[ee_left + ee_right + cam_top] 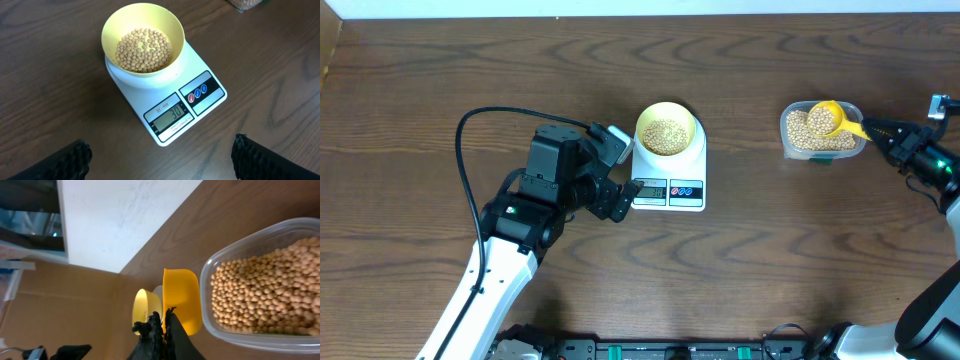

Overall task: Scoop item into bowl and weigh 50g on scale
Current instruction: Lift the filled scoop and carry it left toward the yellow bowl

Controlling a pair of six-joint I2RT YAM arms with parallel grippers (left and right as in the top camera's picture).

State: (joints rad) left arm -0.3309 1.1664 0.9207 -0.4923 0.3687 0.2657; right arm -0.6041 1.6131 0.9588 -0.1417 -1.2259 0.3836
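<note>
The pale-yellow bowl (692,125) stands on the white scale (690,192) and holds a layer of tan beans (666,135). In the left wrist view the bowl (112,25) with its beans (143,48) sits on the scale (200,62), whose display reads 30. My left gripper (610,190) is open and empty just left of the scale's front; its fingers (160,160) frame bare table. My right gripper (880,130) is shut on the handle of a yellow scoop (826,118), which carries beans over the clear tub (788,138). The scoop also shows in the right wrist view (181,302).
The clear tub (250,341) at the right is about half full of beans (265,290). A black cable (465,170) loops over the table beside the left arm. A wall and cardboard lie beyond the table's far edge.
</note>
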